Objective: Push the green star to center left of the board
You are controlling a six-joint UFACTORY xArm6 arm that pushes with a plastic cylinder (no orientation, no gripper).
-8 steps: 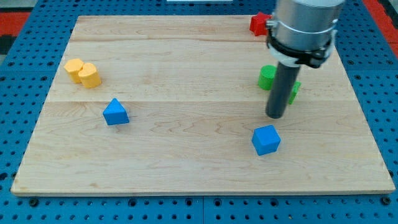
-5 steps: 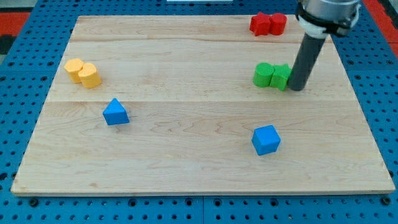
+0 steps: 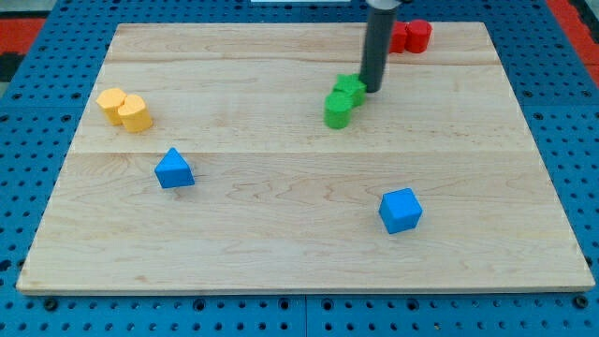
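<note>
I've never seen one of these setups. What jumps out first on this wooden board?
A straight dark rod comes down from the view's top, and my tip sits right against the upper right edge of a green block, above the board's centre. Behind the rod, two red blocks lie at the top edge. Two yellow blocks sit far left, with a blue triangular block below them and a blue cube at lower right.

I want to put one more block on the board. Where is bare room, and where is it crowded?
Bare: the wide strip between the yellow blocks and the green star block, and between the blue triangular block and blue cube. Crowded: the view's top right, where my tip touches the green block near the red blocks.
</note>
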